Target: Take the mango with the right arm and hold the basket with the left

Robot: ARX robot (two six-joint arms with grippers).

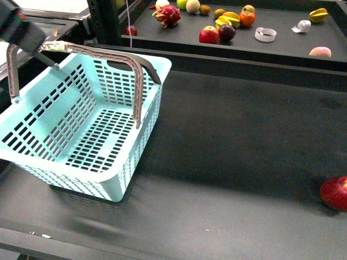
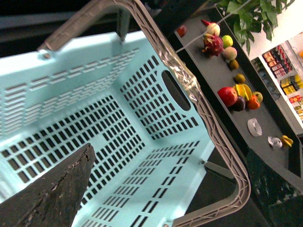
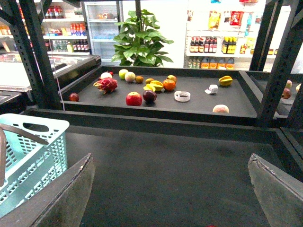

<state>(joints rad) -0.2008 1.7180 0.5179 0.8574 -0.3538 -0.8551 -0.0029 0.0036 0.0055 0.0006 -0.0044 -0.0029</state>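
Black table (image 1: 227, 162) bearing turquoise basket (image 1: 129, 172) and red apple (image 1: 335, 193)

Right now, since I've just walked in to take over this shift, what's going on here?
The left arm is above the turquoise basket on the black table; its open gripper is not yet at the taped handle. The right gripper is open and empty, facing the fruit shelf. No fruit is picked yet and the basket holds nothing.
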